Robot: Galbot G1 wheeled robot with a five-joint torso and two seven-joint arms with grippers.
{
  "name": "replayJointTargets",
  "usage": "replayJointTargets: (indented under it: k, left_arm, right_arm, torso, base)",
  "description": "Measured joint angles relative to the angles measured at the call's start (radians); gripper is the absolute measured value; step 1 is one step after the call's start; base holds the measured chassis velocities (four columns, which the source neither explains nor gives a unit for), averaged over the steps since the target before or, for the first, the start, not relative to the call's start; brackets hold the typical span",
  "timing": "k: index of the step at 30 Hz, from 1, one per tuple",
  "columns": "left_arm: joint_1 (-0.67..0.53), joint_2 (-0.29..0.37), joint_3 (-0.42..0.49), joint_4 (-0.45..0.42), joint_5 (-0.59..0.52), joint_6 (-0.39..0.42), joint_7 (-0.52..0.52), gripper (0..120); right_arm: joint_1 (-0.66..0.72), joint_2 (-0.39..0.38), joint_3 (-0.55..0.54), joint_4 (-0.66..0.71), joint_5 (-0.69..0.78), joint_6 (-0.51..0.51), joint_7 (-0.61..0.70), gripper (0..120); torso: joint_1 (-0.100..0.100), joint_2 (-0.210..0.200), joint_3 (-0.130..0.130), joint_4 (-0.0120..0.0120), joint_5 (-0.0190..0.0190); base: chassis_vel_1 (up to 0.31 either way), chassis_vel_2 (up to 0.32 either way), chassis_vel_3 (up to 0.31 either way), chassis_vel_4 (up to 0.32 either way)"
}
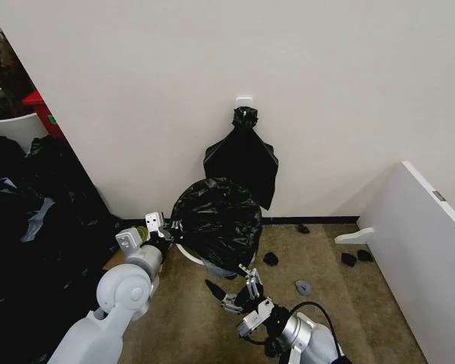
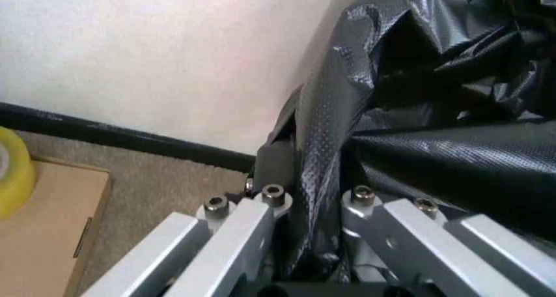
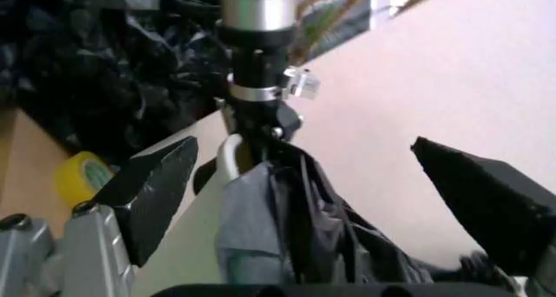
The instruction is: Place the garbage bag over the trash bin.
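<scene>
The garbage bag [image 1: 216, 218], glossy black and wrinkled, covers the mouth and upper part of the trash bin, whose white rim [image 1: 184, 255] peeks out at the lower left. My left gripper [image 1: 165, 230] is at the bag's left edge, shut on a fold of the bag [image 2: 317, 147]. My right gripper [image 1: 232, 286] stands open just below the bag's front edge. In the right wrist view its black fingers [image 3: 156, 180] are spread wide, with the bag [image 3: 295, 232] and the bin's rim [image 3: 228, 155] beyond them.
A flat black bundle [image 1: 243, 159] hangs on the wall behind the bin. A big heap of black plastic [image 1: 30, 220] fills the left side. A white panel [image 1: 425, 243] stands at the right. Black scraps [image 1: 270, 258] dot the carpet. A cardboard box [image 2: 43, 225] carries yellow tape [image 2: 10, 180].
</scene>
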Motion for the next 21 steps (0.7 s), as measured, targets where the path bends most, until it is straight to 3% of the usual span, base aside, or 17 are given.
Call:
replayJointTargets:
  k: [21]
  left_arm:
    - [0.018,0.000,-0.010,-0.032,-0.005,0.018,-0.001,3]
  right_arm:
    - [-0.001,0.008,0.060,-0.002,-0.134,-0.053,-0.021,14]
  torso:
    - [0.000,0.000,0.000,0.0000,0.0000]
  base:
    - [0.000,0.000,0.000,0.000]
